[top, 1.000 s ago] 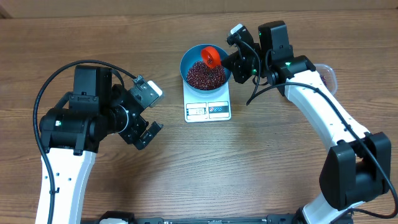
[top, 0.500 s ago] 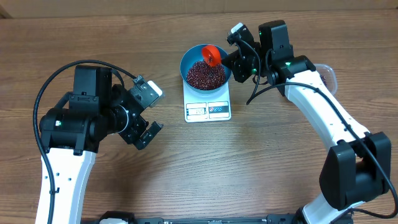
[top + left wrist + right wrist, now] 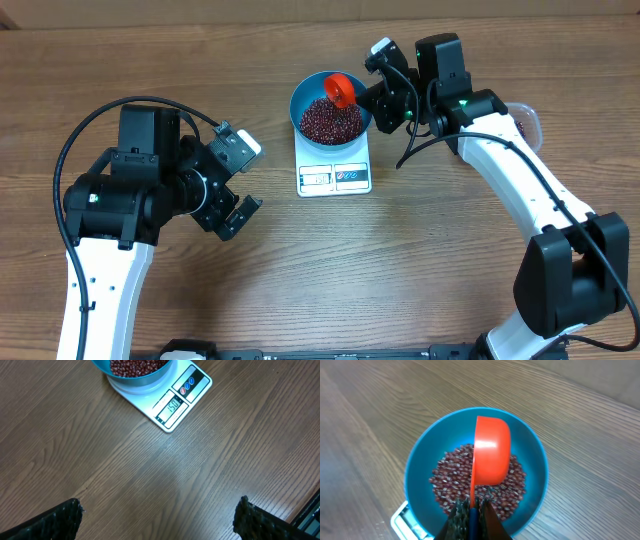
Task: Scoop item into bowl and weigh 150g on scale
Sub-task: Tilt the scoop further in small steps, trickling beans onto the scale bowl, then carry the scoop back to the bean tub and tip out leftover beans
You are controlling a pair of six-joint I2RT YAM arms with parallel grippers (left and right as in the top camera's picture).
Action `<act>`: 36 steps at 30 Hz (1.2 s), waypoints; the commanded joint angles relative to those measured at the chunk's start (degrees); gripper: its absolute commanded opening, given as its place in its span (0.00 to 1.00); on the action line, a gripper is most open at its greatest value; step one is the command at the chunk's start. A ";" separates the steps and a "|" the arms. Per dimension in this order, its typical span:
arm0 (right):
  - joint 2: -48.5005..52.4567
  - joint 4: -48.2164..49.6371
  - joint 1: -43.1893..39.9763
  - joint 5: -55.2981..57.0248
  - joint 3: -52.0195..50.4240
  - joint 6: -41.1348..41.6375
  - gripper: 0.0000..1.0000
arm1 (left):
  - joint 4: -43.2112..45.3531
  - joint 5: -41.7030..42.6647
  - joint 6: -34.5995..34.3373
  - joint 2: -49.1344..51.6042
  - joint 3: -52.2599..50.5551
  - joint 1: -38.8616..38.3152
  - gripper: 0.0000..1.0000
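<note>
Right gripper (image 3: 470,510): clamped tight on the handle of the red scoop (image 3: 492,450). The cup is tipped on its side over the blue bowl (image 3: 415,467), upper centre of the overhead view.

Beans (image 3: 447,485) lie in the bowl. The bowl sits on the white scale (image 3: 182,397), whose display seems to read the target weight.

Left gripper (image 3: 160,520): spread wide, empty, over bare table at lower left.

Risks, as judged:
- Beans clinging inside the scoop could drop in and overshoot the reading. Cannot tell whether the cup is empty.
- If the scoop dips onto the beans or the bowl wall, it would press on the scale and falsify the figure.
- A low withdrawal could clip the rim, shifting the bowl or spilling beans.
</note>
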 commanded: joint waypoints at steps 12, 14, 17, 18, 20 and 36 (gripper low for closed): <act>-2.95 0.35 -1.16 -7.19 0.50 3.50 0.04 | 0.04 0.02 -0.55 0.13 -0.28 -0.13 1.00; -2.95 0.33 -1.38 -7.48 0.50 5.53 0.04 | 0.02 0.00 -0.55 0.13 -0.28 -0.13 1.00; -2.95 0.31 -2.29 -9.77 0.50 8.72 0.04 | 0.02 0.00 -0.55 0.13 -0.28 -0.13 1.00; -2.95 0.33 -2.75 -10.47 0.50 9.44 0.04 | 0.04 0.00 -0.55 0.13 -0.28 -0.13 1.00; -3.02 0.31 -4.02 -11.74 0.50 11.04 0.04 | 0.04 0.00 -0.55 0.13 -0.28 -0.13 1.00; -5.46 -5.27 -26.97 -19.93 0.52 13.79 0.04 | 0.04 0.00 -0.55 0.13 -0.28 -0.13 1.00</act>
